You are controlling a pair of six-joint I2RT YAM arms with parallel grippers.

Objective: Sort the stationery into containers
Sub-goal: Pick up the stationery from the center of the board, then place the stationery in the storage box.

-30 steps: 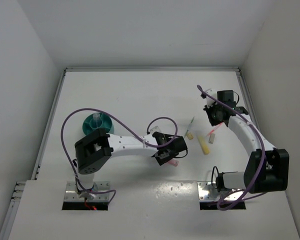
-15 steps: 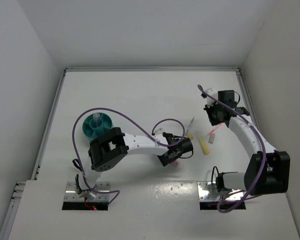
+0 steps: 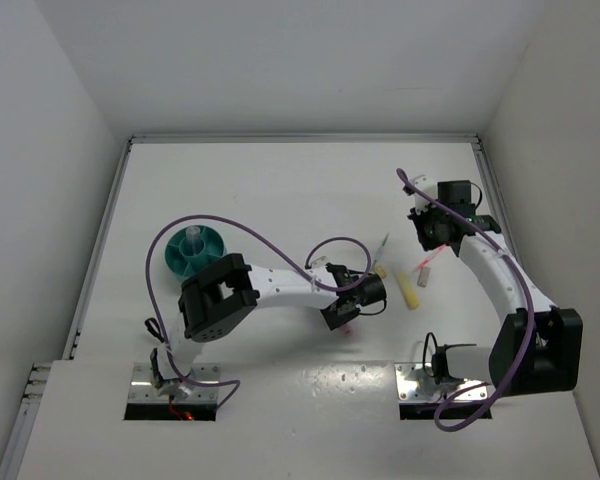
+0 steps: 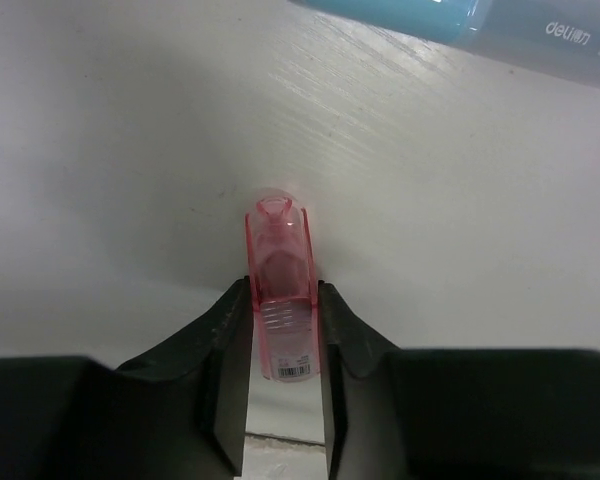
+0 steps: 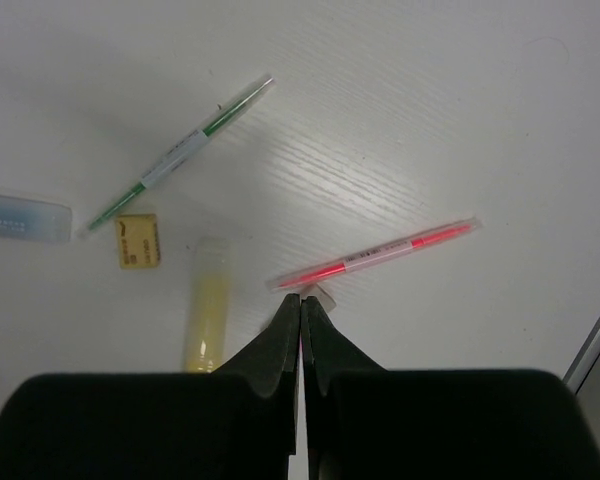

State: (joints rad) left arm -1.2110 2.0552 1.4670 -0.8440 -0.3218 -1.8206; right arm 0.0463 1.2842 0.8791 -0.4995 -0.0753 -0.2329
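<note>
Pink marker [image 4: 277, 245], short and translucent, lies flat on the table [image 4: 120, 140] at lower centre of the left wrist view, with the left gripper [image 4: 281, 300] pinching its barrel from both sides. It is probably light, rigid and smooth, so it may slip or pivot; a hold across mid-barrel suits it. Right gripper [image 5: 302, 300], closed and empty, hovers over a thin pink pen [image 5: 375, 255]. Teal holder [image 3: 172, 260] stands centre left in the overhead view.
</note>
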